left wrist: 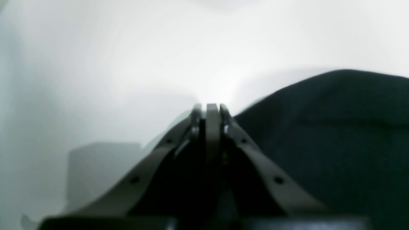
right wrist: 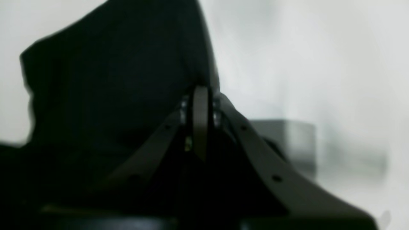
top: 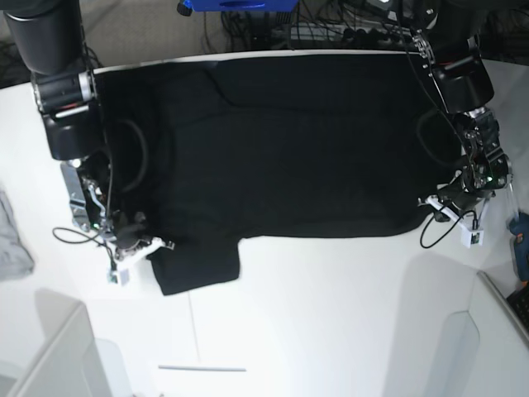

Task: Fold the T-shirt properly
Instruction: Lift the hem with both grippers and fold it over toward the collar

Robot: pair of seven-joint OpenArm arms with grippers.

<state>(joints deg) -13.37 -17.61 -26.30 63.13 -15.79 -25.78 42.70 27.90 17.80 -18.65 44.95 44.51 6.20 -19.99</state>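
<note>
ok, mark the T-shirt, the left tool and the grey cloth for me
T-shirt (top: 281, 157), base view, middle of the black body.
left tool (top: 431, 207), base view, tips at the shirt's corner.
grey cloth (top: 11, 244), base view, part showing at the table's edge.

The base view looks straight down from high above the white surface (top: 314, 314). Each wrist view sits just above its own end effector, facing down, very near and blurred. All three share the black T-shirt (top: 289, 149).

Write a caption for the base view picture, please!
Two shut grippers, left and right, at the edges of a black T-shirt.
</note>
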